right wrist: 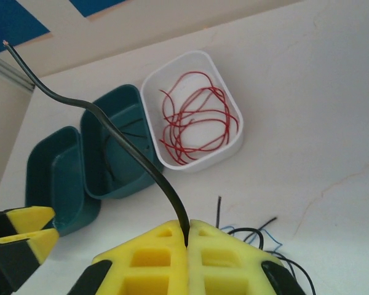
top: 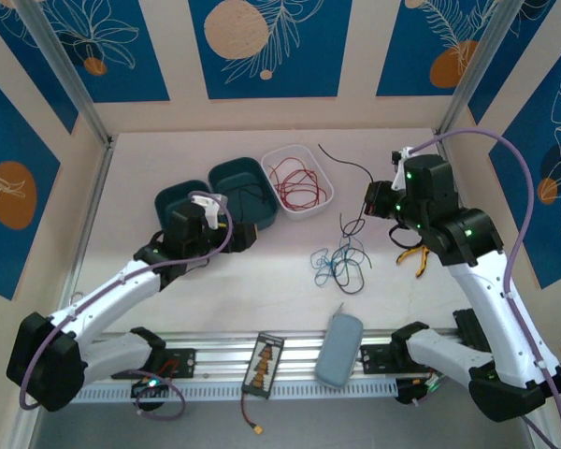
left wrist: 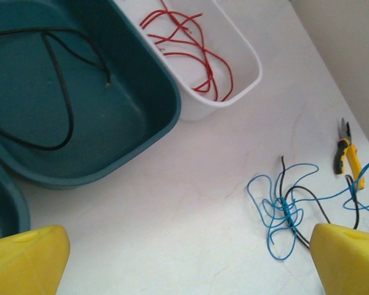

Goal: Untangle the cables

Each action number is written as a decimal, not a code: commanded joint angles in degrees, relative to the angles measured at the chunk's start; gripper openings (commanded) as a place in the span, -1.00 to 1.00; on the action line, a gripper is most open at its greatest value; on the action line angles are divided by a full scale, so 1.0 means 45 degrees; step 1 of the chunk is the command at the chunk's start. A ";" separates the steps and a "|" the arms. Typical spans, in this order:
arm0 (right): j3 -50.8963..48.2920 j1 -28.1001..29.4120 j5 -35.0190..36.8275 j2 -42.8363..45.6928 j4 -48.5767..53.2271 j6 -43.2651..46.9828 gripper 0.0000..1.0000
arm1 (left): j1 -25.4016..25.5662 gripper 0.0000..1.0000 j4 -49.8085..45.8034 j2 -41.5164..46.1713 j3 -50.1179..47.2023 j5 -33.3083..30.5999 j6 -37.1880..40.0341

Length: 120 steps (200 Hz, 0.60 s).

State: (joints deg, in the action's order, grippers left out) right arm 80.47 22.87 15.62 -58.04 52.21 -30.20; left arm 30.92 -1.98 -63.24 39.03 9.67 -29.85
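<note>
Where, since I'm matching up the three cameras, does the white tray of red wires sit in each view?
Top external: white tray upper centre, right of the teal tray.
Left wrist: top centre, right of the teal tray.
Right wrist: upper centre, above the right claw shut on a black cable.
Shared landmark: the teal tray along its left side.

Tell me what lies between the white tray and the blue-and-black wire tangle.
Bare tabletop alone separates white tray and tangle, per left wrist view.
</note>
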 commanded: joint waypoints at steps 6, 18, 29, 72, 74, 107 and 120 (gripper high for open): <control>0.1004 -0.0004 -0.1451 -0.0232 -0.0216 0.0878 -1.00 | 0.0063 1.00 0.1455 -0.0217 -0.0120 0.0917 0.0023; 0.1264 0.0015 -0.2111 -0.0389 -0.0271 0.1202 -1.00 | 0.0085 1.00 0.2041 -0.0347 -0.0079 0.0878 -0.0391; 0.1385 0.0015 -0.2365 -0.0476 -0.0333 0.1300 -1.00 | 0.0144 0.96 0.2674 -0.0498 -0.0050 0.0878 -0.0782; 0.1382 0.0025 -0.3163 -0.0545 -0.0907 0.1522 -1.00 | 0.0731 0.83 0.4391 -0.1600 0.0822 0.1175 -0.1458; 0.1368 0.0017 -0.3184 -0.0541 -0.0939 0.1531 -1.00 | 0.0762 0.83 0.4416 -0.1686 0.0889 0.1221 -0.1469; 0.1028 0.0015 -0.3551 -0.0445 -0.1526 0.1645 -1.00 | 0.1445 0.52 0.5872 -0.3131 0.1770 0.1695 -0.2234; 0.0915 0.0030 -0.3699 -0.0458 -0.1695 0.1690 -1.00 | 0.1727 0.42 0.6149 -0.3756 0.2205 0.1625 -0.2531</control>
State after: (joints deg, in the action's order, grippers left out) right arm 85.38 22.87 2.28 -60.64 47.86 -24.01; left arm 36.51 18.68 -76.51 45.01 14.94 -37.80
